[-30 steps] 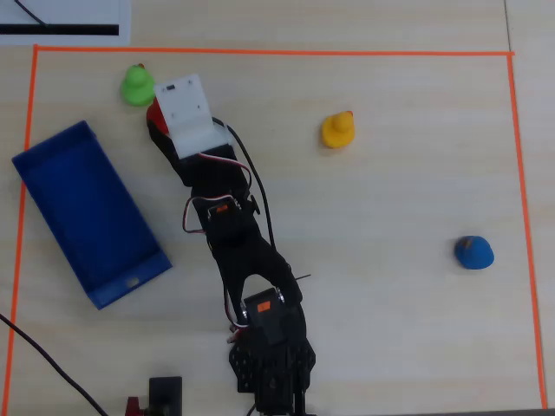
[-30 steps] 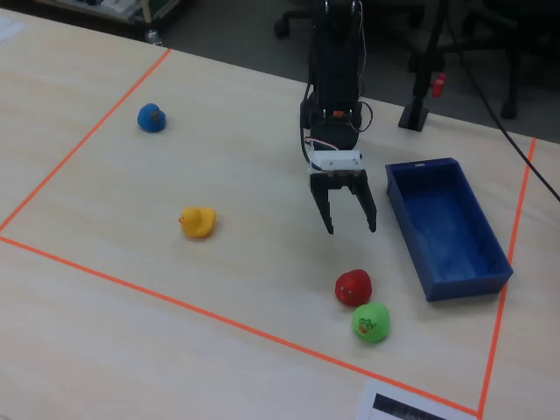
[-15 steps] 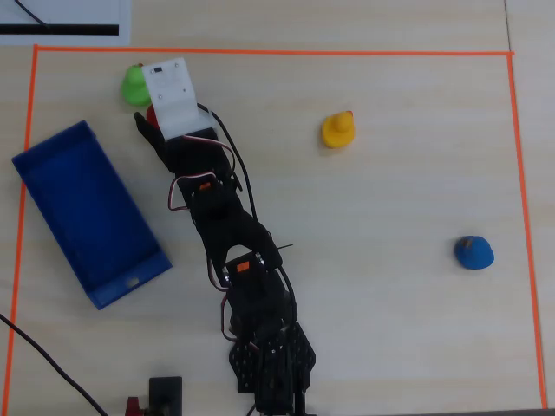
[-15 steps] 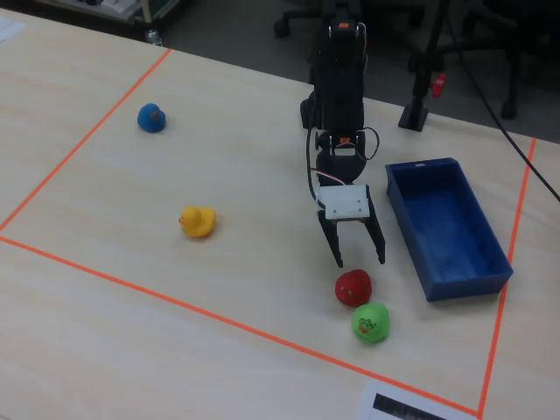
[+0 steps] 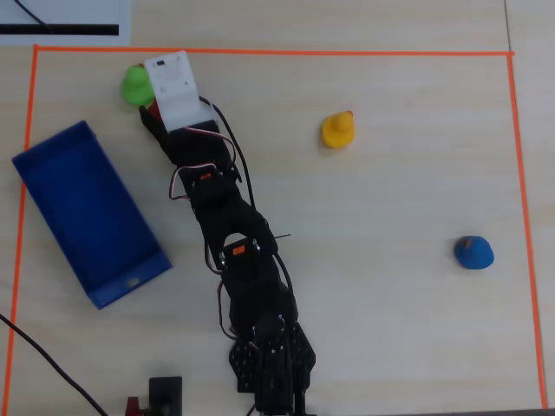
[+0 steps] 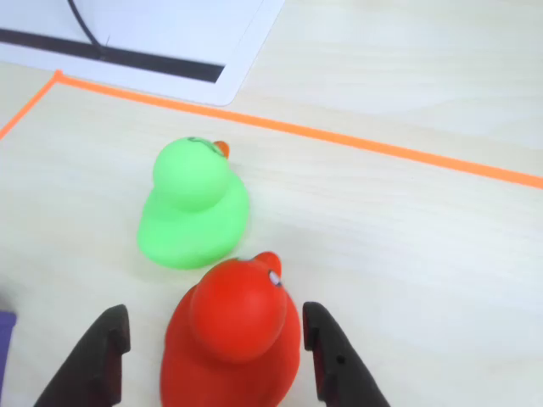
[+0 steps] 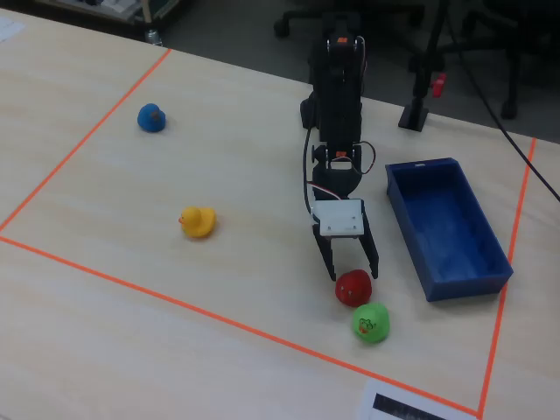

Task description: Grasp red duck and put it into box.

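The red duck (image 6: pixel 233 339) stands on the table between my open gripper's (image 6: pixel 214 326) two black fingers (image 6: pixel 102 356), with a gap on each side. In the fixed view the gripper (image 7: pixel 350 271) reaches down over the red duck (image 7: pixel 353 287). In the overhead view the arm's white mount hides most of the red duck (image 5: pixel 152 111). The green duck (image 6: pixel 191 208) sits right beyond it, nearly touching. The blue box (image 5: pixel 52 143) lies empty to the left in the overhead view, and to the right in the fixed view (image 7: pixel 420 164).
A yellow duck (image 5: pixel 337 130) and a blue duck (image 5: pixel 473 252) stand apart on the table's right part in the overhead view. Orange tape (image 6: pixel 382 148) marks the work area, with a white sheet (image 6: pixel 170 34) beyond it. A black stand (image 7: pixel 413 112) sits behind the box.
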